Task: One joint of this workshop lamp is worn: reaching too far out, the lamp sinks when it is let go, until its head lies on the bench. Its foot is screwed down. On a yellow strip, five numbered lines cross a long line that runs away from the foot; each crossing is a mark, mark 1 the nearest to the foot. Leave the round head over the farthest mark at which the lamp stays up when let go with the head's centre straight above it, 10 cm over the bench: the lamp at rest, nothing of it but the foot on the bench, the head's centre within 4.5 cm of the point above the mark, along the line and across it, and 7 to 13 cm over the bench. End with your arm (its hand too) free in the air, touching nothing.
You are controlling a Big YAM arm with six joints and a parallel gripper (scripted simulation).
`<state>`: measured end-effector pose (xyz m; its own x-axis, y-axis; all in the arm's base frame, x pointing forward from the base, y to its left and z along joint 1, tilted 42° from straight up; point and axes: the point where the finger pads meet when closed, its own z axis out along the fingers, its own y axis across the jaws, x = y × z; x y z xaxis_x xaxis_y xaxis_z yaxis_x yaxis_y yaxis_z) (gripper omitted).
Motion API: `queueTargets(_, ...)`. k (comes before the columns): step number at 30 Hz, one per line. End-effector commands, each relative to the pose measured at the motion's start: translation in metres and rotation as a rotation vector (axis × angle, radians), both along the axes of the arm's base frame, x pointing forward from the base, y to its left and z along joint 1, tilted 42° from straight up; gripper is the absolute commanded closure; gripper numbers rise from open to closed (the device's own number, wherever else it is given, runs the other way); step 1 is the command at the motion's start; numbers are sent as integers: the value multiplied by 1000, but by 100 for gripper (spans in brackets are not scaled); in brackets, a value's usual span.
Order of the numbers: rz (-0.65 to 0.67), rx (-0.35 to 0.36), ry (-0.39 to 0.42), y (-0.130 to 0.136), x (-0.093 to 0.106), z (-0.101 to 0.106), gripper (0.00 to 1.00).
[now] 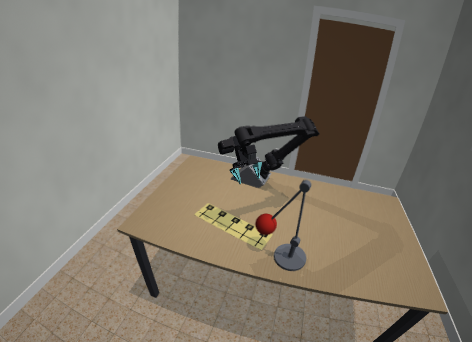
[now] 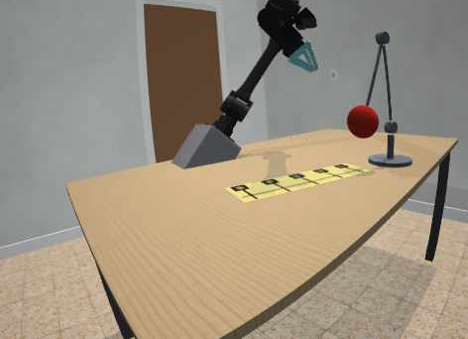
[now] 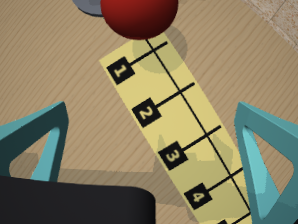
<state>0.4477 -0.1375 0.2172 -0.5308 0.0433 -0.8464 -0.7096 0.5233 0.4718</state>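
Observation:
The lamp's round grey foot (image 1: 290, 258) (image 2: 390, 161) stands on the bench. Its two thin rods meet at a high elbow joint (image 1: 305, 186) (image 2: 382, 38). The red round head (image 1: 266, 224) (image 2: 363, 121) (image 3: 140, 17) hangs in the air near the strip's foot end, clear of the bench. The yellow strip (image 1: 242, 228) (image 2: 263, 191) (image 3: 155, 82) lies flat, marks 1 to 4 readable in the wrist view, mark 5 cut off there. My gripper (image 1: 247, 174) (image 2: 312, 67) (image 3: 151, 111) is open and empty, high above the bench, away from the lamp.
The arm's grey wedge base (image 2: 205, 147) stands at the bench's far side, across from the lamp. The wooden bench (image 1: 170, 203) (image 2: 164, 226) has its near edge close in front of the lamp's foot in the top view. The arm's shadow falls across part of the strip.

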Motion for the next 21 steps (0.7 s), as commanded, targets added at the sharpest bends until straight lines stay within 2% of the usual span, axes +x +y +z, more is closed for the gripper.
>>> queueTargets(1,14,0,-33,0,6,9,0)
queueTargets(13,-4,-4,-7,2,11,13,0)
queueTargets(21,5,-2,-20,0,7,9,0)
